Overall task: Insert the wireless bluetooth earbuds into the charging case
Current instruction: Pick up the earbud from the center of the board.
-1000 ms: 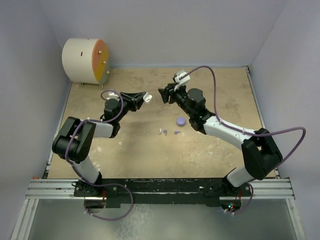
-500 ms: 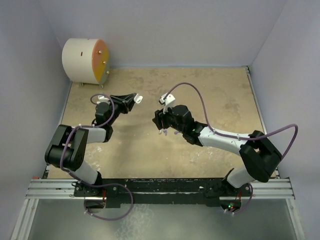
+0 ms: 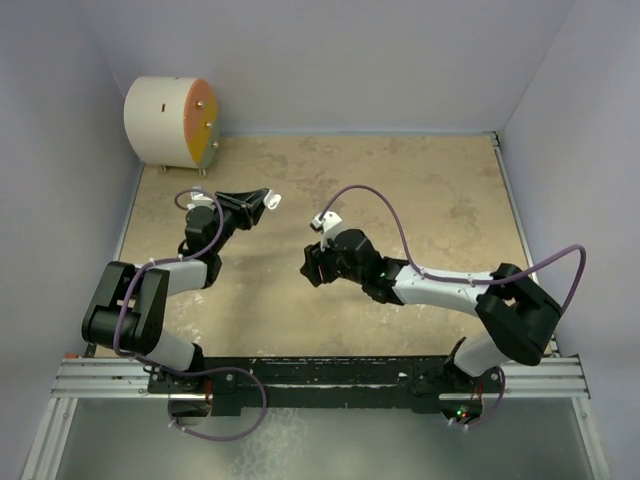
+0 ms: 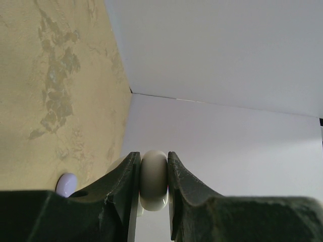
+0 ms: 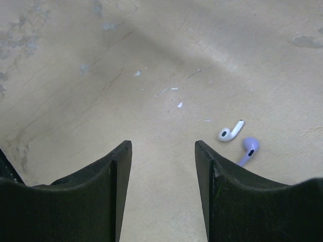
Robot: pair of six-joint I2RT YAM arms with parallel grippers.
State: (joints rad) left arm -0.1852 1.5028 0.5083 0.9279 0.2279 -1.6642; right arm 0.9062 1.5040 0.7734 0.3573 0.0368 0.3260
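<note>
Drum (image 3: 160,120) back-left; case half (image 4: 154,179) tight in left jaws; right jaws apart, empty, near earbuds (image 5: 231,132).

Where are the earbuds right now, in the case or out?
Out: a white earbud and a lilac earbud lie loose on the table, before the open right gripper.

white earbud (image 5: 231,132), lilac earbud (image 5: 248,149): lying adjacent | white case half (image 4: 154,179): gripped edgewise

The right hand (image 3: 309,265) has swung nearer and leftward to the earbuds (image 5: 230,132), while the left hand (image 3: 266,201) drew back.
</note>
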